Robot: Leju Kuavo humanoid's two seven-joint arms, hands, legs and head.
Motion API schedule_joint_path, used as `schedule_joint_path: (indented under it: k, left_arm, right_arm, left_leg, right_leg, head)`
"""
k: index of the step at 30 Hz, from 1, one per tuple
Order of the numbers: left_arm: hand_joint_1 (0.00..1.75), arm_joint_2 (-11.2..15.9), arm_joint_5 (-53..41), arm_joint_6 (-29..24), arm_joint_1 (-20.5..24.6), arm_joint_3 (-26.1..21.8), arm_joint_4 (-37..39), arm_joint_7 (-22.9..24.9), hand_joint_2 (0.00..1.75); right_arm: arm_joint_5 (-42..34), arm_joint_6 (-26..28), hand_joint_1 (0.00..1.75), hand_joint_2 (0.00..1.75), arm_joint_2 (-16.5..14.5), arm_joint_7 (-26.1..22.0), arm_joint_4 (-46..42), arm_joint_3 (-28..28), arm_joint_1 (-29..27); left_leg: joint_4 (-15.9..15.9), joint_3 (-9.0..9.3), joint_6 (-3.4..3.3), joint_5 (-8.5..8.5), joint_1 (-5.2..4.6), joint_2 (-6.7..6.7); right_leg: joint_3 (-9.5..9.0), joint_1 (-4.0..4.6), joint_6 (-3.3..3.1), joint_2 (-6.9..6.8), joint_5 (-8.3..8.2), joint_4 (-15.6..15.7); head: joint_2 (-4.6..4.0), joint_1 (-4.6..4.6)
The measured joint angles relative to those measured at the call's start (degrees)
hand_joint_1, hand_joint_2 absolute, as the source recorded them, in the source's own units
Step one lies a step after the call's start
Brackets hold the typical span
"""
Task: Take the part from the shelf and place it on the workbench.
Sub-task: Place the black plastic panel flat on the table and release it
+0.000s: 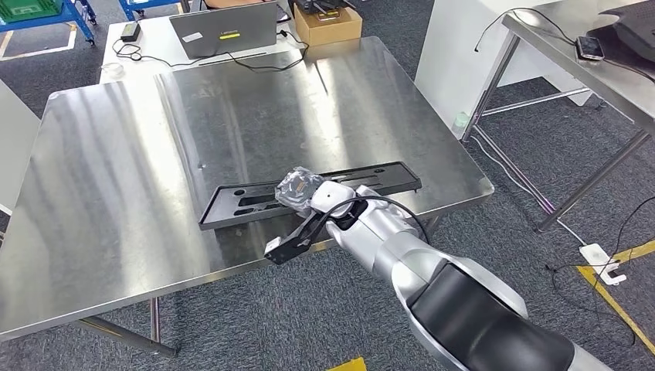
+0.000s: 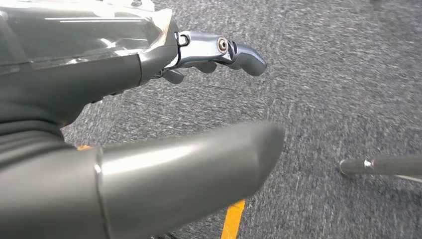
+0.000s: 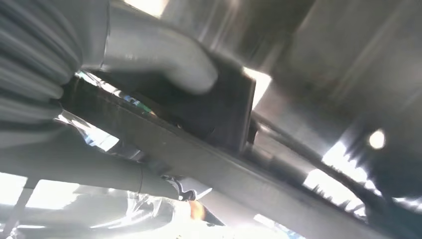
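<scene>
While the placing step was under way, entries ran from the largest item down.

Tabletop: the steel tabletop [image 1: 116, 193] took up most of the head view, its near edge passing just under the part; a laptop [image 1: 224, 31] and a cardboard box [image 1: 328, 25] stood at the far end, well apart from the work.

Right arm: the silver arm reached in from below on the right, its wrist over the near edge of the tabletop.

Part: the long black flat part [image 1: 239, 205] lay lengthwise on the tabletop, near the front edge and slightly skewed to it. It looked fully supported by the surface, though I could not confirm flat contact along its whole length.

Right hand: the right hand [image 1: 303, 191] sat over the middle of the part. In the right wrist view the thumb lay across one face of the black bar [image 3: 209, 159] with the fingers [image 3: 99, 172] beneath it, so the fingers were grasping the part.

Left hand: the left hand [image 2: 209, 52] hung over grey carpet, fingers held out, holding nothing.

Judgement, step: set-down appeared nearly complete; release remained.

Judgement, technique: the hand should let go only once the part bore its own weight on the steel, spreading thumb and fingers evenly so the bar did not skid on the slick surface.

Judgement, risk: the part sat close to the front edge; a dragging withdrawal could nudge it off, so a straight lift away seemed safest.
</scene>
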State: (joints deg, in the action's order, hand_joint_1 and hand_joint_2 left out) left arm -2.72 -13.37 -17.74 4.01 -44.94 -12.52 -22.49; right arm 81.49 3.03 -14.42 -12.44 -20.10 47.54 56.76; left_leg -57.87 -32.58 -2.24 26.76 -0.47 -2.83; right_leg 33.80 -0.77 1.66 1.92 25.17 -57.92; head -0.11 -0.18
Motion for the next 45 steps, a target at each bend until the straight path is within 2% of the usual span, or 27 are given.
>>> schedule_joint_path:
  k: [4,9,17,19,24,27,29,30,31,34,35,36,38,40,45]
  left_arm:
    - [0.0,-0.04,-0.41,-1.43,-0.06,-0.65,0.01,1.97,0.0]
    - [0.0,-0.06,-0.87,-2.23,-0.1,-1.3,0.0,3.77,0.0]
    - [0.0,-0.04,-0.87,-3.26,-0.11,-2.73,0.0,3.26,0.0]
    - [0.0,-0.05,-0.87,-3.38,-0.11,-3.2,0.0,2.8,0.0]
    - [0.0,-0.39,-0.74,-4.79,-0.12,-4.52,0.0,1.5,0.0]
    - [0.0,-0.84,-0.63,-6.52,-0.16,-5.65,0.0,0.26,0.0]
    - [0.0,-1.21,-0.67,-7.32,-0.22,-6.47,0.0,-1.16,0.0]
    - [0.0,-1.38,-0.73,-7.58,-0.3,-6.87,0.0,-2.02,0.0]
    - [0.0,-1.57,-0.8,-7.8,-0.4,-7.28,0.0,-2.86,0.0]
    - [0.0,-2.06,-0.95,-8.26,-0.63,-8.44,0.0,-4.83,0.0]
    - [0.0,-2.21,-0.95,-8.41,-0.68,-8.77,0.0,-5.29,0.0]
    - [0.0,-2.36,-0.89,-8.54,-0.75,-9.11,0.0,-5.74,0.0]
    - [0.0,-2.66,-0.57,-8.74,-0.93,-9.83,-0.01,-6.71,0.0]
    - [0.0,-2.91,-0.29,-9.03,-0.96,-10.73,-0.02,-7.45,0.0]
    - [0.0,-3.85,0.41,-10.56,-0.55,-13.12,-0.08,-7.74,0.0]
  right_arm:
    - [0.78,0.51,0.0,0.0,-1.12,-0.16,0.42,1.39,-1.97]
    - [1.09,1.62,0.0,0.0,-1.37,1.0,0.94,2.26,-2.49]
    - [-0.16,3.56,0.0,0.0,-1.04,1.59,1.37,2.25,-2.52]
    - [-1.57,5.41,0.0,0.0,-0.88,1.4,1.35,1.76,-2.52]
    - [-7.75,19.88,0.0,0.0,-0.29,0.85,-1.61,-3.9,-2.64]
    - [-3.81,27.78,0.0,0.0,1.45,5.07,-8.58,-8.08,-4.37]
    - [-2.24,32.45,0.0,0.0,3.23,6.54,-16.71,-11.71,-8.07]
    - [-3.15,34.18,0.0,0.0,3.91,4.84,-22.54,-14.47,-11.03]
    - [-5.46,35.44,0.0,0.0,4.11,0.69,-29.24,-18.08,-14.65]
    - [-18.29,36.98,0.0,0.0,1.88,-18.76,-48.63,-32.28,-25.63]
    - [-22.76,37.09,0.0,0.0,0.94,-23.11,-53.32,-36.55,-28.42]
    - [-26.88,37.14,0.0,0.0,0.35,-25.31,-57.56,-40.02,-30.92]
    - [-34.63,37.19,0.0,0.0,-0.08,-26.33,-65.45,-44.57,-35.51]
    - [-40.63,37.18,0.0,0.0,0.05,-26.38,-72.05,-46.42,-39.83]
    - [-52.11,37.11,0.0,0.0,2.03,-26.4,-79.16,-45.19,-48.74]
  left_leg:
    - [0.0,-0.1,0.01,-0.01,0.02,-0.06]
    - [0.0,-0.13,0.01,-0.01,0.01,-0.05]
    - [-0.01,-0.13,0.0,-0.02,-0.02,-0.05]
    - [-0.01,-0.14,0.0,-0.02,-0.02,-0.05]
    - [-0.02,-0.14,0.0,-0.02,-0.04,-0.06]
    - [-0.02,-0.13,0.0,-0.02,-0.04,-0.16]
    - [-0.01,-0.13,0.0,-0.02,-0.03,-0.29]
    - [-0.01,-0.14,0.0,-0.02,-0.03,-0.35]
    - [-0.01,-0.18,-0.01,-0.01,-0.02,-0.41]
    - [-0.01,-0.3,-0.02,0.01,-0.02,-0.59]
    - [0.0,-0.31,-0.02,0.01,-0.02,-0.67]
    - [0.0,-0.32,-0.03,0.03,-0.01,-0.73]
    - [0.01,-0.31,-0.09,0.09,-0.04,-0.73]
    - [0.02,-0.28,-0.16,0.17,-0.08,-0.65]
    - [0.02,-0.16,-0.18,0.24,-0.1,-0.53]
  right_leg:
    - [0.07,0.01,0.0,-0.09,0.0,0.0]
    - [0.06,0.01,0.0,-0.1,0.01,0.0]
    - [0.05,-0.06,0.0,-0.1,0.0,0.01]
    - [0.05,-0.07,0.0,-0.1,0.0,0.01]
    - [0.07,-0.08,0.0,-0.1,0.01,0.02]
    - [0.05,-0.08,0.0,-0.15,0.01,0.06]
    - [-0.02,-0.07,0.0,-0.26,0.01,0.12]
    - [-0.05,-0.06,0.01,-0.34,0.01,0.15]
    - [-0.06,-0.05,0.01,-0.4,0.02,0.18]
    - [0.0,-0.03,0.03,-0.61,0.05,0.27]
    - [0.0,-0.01,0.06,-0.68,0.09,0.31]
    - [-0.02,0.01,0.09,-0.75,0.13,0.35]
    - [-0.02,0.04,0.15,-0.78,0.18,0.38]
    - [-0.03,0.03,0.15,-0.7,0.18,0.4]
    - [-0.12,0.03,0.15,-0.63,0.18,0.45]
  head:
    - [0.0,-0.01]
    - [0.0,-0.01]
    - [0.0,0.01]
    - [0.0,0.01]
    - [0.0,0.0]
    - [0.0,-0.01]
    - [0.0,-0.01]
    - [0.0,0.0]
    - [0.0,-0.01]
    - [0.0,-0.01]
    - [0.0,-0.01]
    - [0.0,0.0]
    - [0.0,0.0]
    - [0.0,-0.01]
    - [0.0,0.0]
